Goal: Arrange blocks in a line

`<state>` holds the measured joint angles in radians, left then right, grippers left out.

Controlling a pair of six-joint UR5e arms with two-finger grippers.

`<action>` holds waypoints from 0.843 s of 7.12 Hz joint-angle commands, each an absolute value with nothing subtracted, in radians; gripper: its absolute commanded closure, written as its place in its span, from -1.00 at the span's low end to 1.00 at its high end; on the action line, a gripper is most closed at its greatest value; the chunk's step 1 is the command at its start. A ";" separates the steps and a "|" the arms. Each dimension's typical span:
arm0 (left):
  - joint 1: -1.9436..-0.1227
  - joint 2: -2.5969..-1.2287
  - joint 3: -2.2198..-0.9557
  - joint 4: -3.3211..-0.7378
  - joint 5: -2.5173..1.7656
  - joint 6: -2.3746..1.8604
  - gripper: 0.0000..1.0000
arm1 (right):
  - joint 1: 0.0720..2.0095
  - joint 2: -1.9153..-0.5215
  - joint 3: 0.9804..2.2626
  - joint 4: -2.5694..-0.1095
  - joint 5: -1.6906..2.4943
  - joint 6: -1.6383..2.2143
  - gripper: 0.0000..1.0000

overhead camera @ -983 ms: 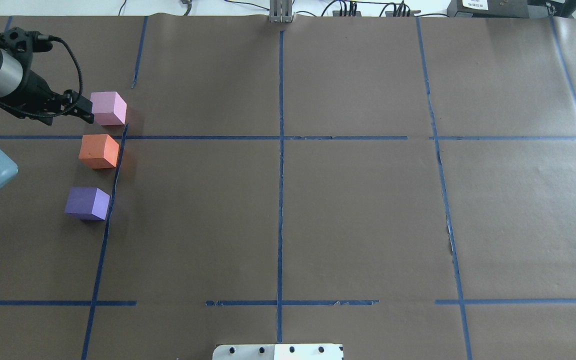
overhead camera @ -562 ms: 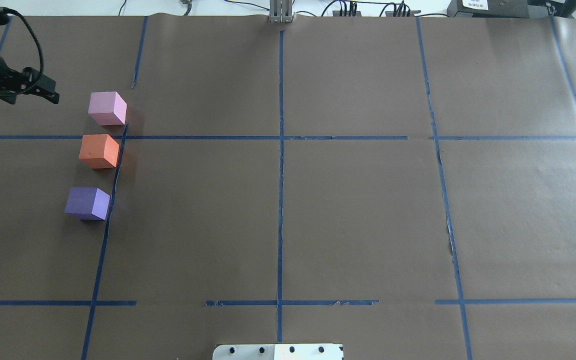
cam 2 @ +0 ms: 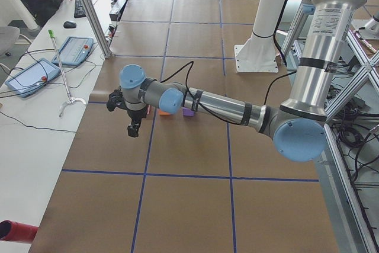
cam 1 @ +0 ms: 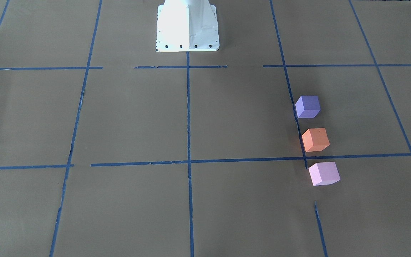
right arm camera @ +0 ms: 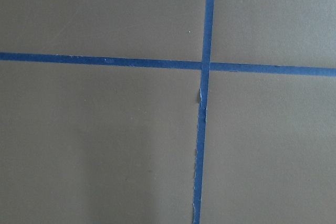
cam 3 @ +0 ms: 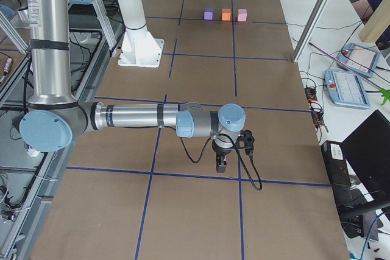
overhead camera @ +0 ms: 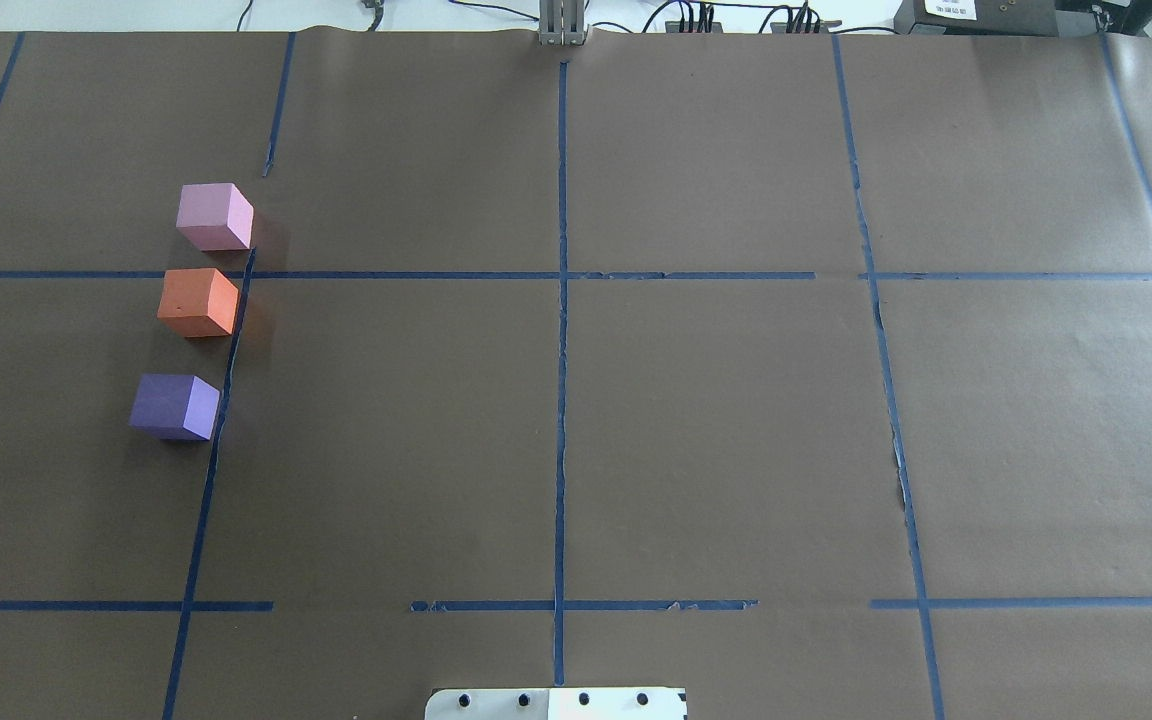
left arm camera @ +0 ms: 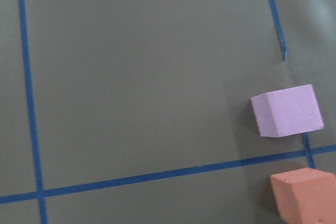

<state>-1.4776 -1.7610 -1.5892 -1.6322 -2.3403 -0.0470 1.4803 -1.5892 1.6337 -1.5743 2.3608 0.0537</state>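
Observation:
Three cubes sit in a near-straight row beside a blue tape line on the robot's left side of the table: light pink block (overhead camera: 215, 216), orange block (overhead camera: 198, 302), violet-purple block (overhead camera: 175, 406). They also show in the front view as pink (cam 1: 324, 173), orange (cam 1: 315, 139) and purple (cam 1: 308, 106). The left wrist view shows the pink block (left arm camera: 287, 111) and orange block (left arm camera: 304, 195) at its right edge. My left gripper (cam 2: 133, 128) hangs above the table, clear of the blocks; I cannot tell if it is open. My right gripper (cam 3: 221, 164) hangs far from them; its state is unclear.
The white robot base plate (overhead camera: 556, 703) sits at the near middle edge. Blue tape lines (overhead camera: 561, 350) grid the brown paper. Cables and boxes (overhead camera: 996, 15) line the far edge. Operator pendants (cam 2: 74, 48) lie on a side bench.
The left arm has drawn back from beside the pink block and left the overhead view at its left edge. The three blocks have not moved.

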 commanded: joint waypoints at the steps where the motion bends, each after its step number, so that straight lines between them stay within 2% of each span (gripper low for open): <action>1: -1.586 -1.724 -1.559 -1.548 -2.341 0.132 -0.99 | 1.480 -1.589 1.634 -1.574 2.361 0.054 -1.00; 6: -1.600 -1.637 -1.548 -1.548 -2.347 -0.019 -1.00 | 1.480 -1.589 1.634 -1.574 2.361 0.054 -1.00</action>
